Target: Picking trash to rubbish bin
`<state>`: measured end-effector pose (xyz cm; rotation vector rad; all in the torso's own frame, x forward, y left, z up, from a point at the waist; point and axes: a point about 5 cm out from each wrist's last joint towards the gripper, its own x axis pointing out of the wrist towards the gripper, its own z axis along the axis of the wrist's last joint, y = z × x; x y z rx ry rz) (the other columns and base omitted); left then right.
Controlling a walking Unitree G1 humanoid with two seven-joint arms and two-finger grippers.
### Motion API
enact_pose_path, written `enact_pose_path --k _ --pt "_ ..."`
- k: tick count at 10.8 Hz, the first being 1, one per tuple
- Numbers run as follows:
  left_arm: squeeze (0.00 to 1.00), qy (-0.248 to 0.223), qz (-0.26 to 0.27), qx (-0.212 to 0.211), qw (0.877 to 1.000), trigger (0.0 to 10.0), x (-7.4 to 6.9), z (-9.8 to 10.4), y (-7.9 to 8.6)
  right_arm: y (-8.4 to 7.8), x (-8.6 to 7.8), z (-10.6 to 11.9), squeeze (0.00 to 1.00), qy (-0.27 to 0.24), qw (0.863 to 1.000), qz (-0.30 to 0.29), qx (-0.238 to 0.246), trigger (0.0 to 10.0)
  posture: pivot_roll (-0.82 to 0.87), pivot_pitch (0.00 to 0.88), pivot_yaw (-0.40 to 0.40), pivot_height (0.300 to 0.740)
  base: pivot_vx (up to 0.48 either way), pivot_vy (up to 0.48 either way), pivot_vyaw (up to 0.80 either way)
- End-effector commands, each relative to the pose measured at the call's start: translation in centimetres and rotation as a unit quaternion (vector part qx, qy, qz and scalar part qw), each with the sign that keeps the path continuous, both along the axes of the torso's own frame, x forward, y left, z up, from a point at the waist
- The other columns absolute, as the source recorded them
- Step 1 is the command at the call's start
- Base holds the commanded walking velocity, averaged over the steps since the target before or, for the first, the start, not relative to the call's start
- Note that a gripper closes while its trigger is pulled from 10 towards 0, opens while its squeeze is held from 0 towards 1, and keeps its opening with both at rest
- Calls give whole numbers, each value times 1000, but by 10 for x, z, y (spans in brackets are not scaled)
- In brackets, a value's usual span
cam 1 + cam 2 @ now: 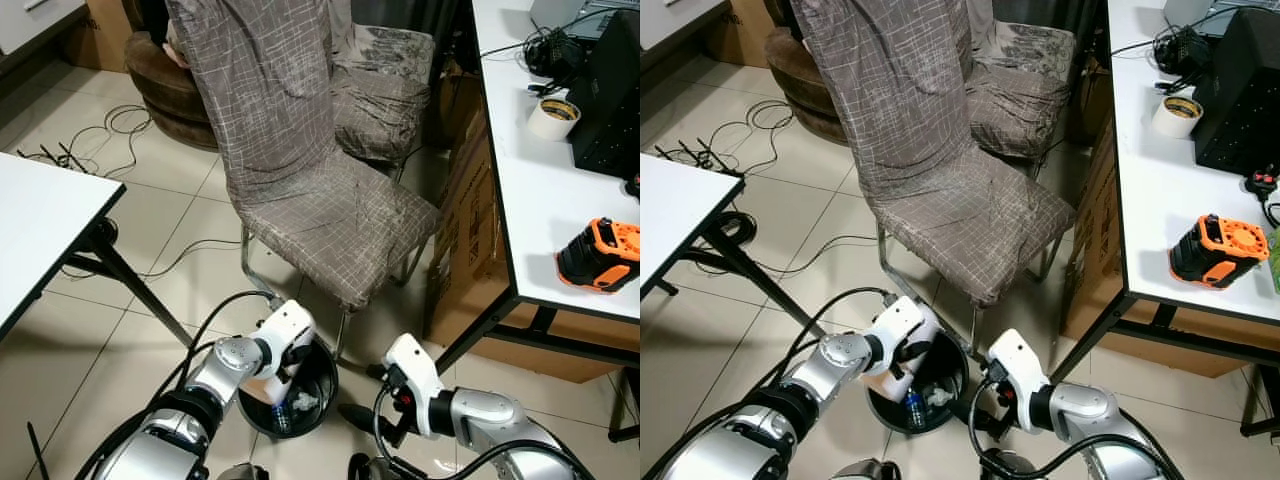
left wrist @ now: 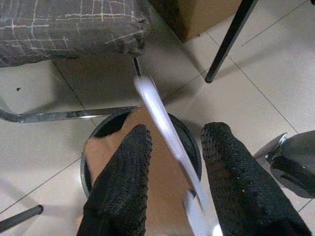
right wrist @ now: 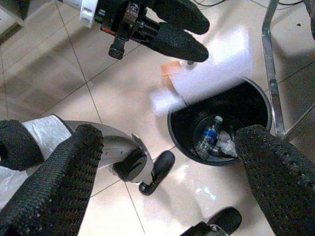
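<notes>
Over the black bin, between the fingers of the left gripper, a flat piece of trash, white on one side and tan on the other, appears blurred. Its long axis runs along the fingers, slanting down toward the bin's mouth. No writing on it can be read. Inside the bin lie a plastic bottle with a blue label and some crumpled wrapping. The left jaws stand apart. The right gripper hangs beside the bin, fingers spread wide. A covered chair stands just behind.
</notes>
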<state>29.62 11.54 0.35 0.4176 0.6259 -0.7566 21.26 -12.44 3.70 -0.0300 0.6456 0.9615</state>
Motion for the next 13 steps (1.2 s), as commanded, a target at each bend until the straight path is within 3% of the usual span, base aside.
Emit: enact_pose_path --k 1,5,6,7,8,9,10,11,12,13 --pt "1000 3 -8 -2 1000 10000 0 0 -2 0 0 0 0 -2 1000 2 -2 10000 -102 151 -7 740 0 0 0" --pt "1000 10 -18 2 1000 10000 -2 -1 -1 0 1 0 0 -1 1000 3 -3 10000 -101 150 -8 740 0 0 0" --pt "1000 3 -16 2 1000 10000 -1 0 -1 0 1 0 0 -3 1000 4 -4 10000 -97 146 -11 740 0 0 0" --pt "969 -30 3 -27 999 10000 2 7 3 1 3 1 0 -17 1000 -2 -9 10000 -95 136 -6 740 0 0 0" --pt "0 -52 35 -65 996 10000 5 13 6 0 6 3 0 -33 999 -16 -14 10000 -89 127 -3 740 0 0 0" --pt "0 -106 121 -146 976 10000 3 31 19 -1 13 9 0 -69 995 -73 -11 10000 -78 119 -7 740 0 0 0" --pt "0 -135 150 -170 965 10000 -4 39 26 -1 16 11 0 -80 991 -110 -6 10000 -68 114 -14 740 0 0 0" --pt "0 -151 169 -177 958 10000 -24 43 35 -3 20 13 0 -102 977 -188 -9 10000 -50 103 -27 740 0 0 0" --pt "0 -157 187 -164 956 10000 -39 45 43 -5 20 13 0 -114 964 -238 -12 10000 -42 92 -32 740 0 0 0" --pt "0 -155 235 -167 945 10000 -51 53 54 -7 17 11 0 -118 954 -276 -21 10000 -39 86 -33 740 0 0 0"
